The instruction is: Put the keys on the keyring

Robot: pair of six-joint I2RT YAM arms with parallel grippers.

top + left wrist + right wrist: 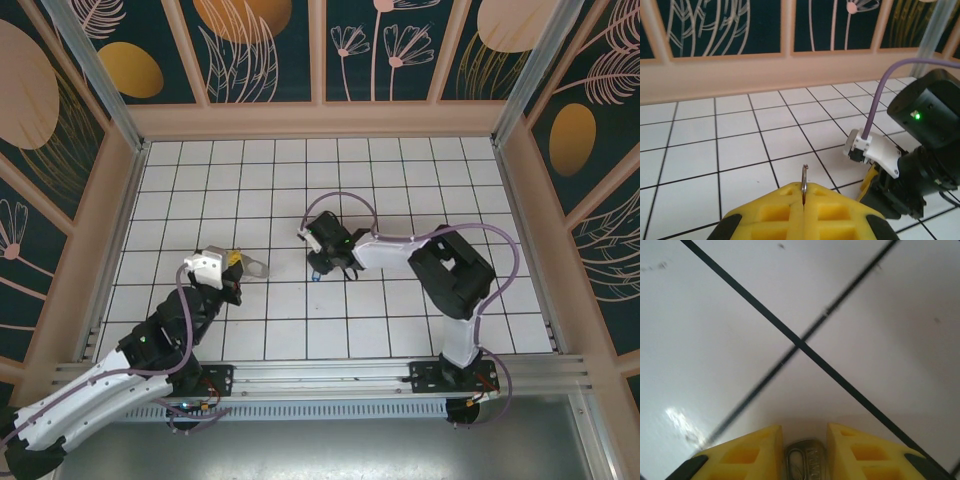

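White tiled table (250, 190) with dark grout, ringed by floral wall panels (260, 50).

right gripper (804, 436) — partly open around silver key (805, 465), seemingly | tile grout cross (799, 343) beneath

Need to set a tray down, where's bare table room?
Free: far tile rows along the back wall, and near-centre tiles between left arm and right arm. Crowded: mid-table, between left pincer with keyring and right pincer with key.
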